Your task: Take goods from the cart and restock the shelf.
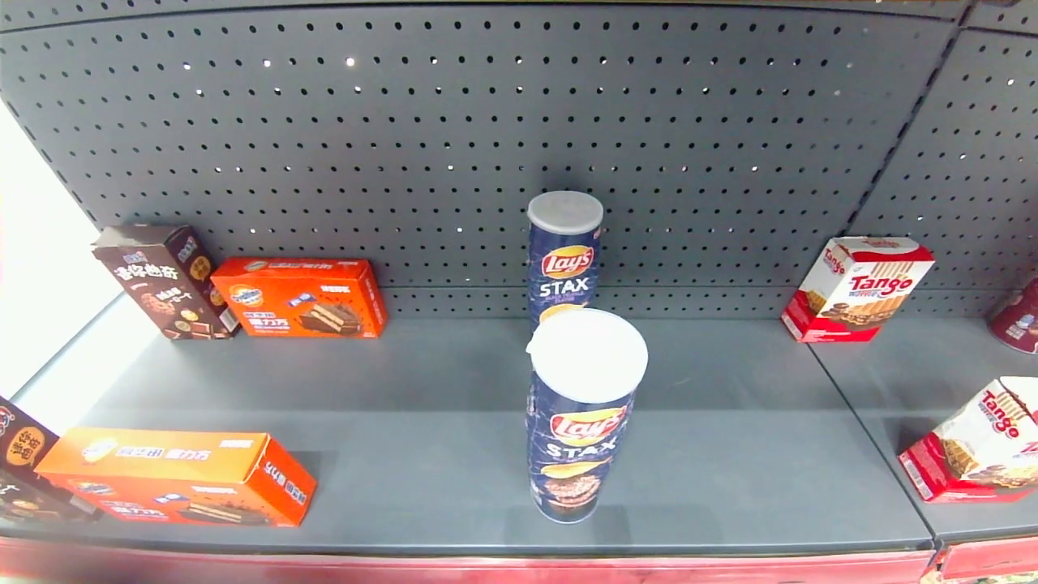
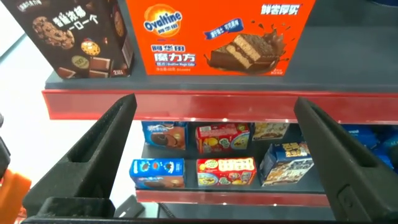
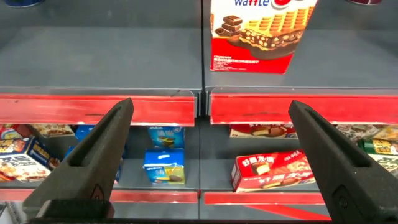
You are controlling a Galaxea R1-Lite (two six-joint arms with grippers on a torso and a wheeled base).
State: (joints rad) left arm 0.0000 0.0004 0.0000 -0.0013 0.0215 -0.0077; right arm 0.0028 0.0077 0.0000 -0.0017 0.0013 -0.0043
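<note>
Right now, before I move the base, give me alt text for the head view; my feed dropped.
Two upright dark blue chip cans stand mid-shelf: front can near the edge, back can by the pegboard. On the grey shelf, orange boxes and a brown box sit left, wafer boxes right.

The left gripper [image 2: 211, 165] is hovering with its jaws spread wide, facing the red front edge of the shelf [image 2: 249, 104]. The right gripper [image 3: 208, 165] is facing that same edge, its jaws likewise spread wide.
</note>
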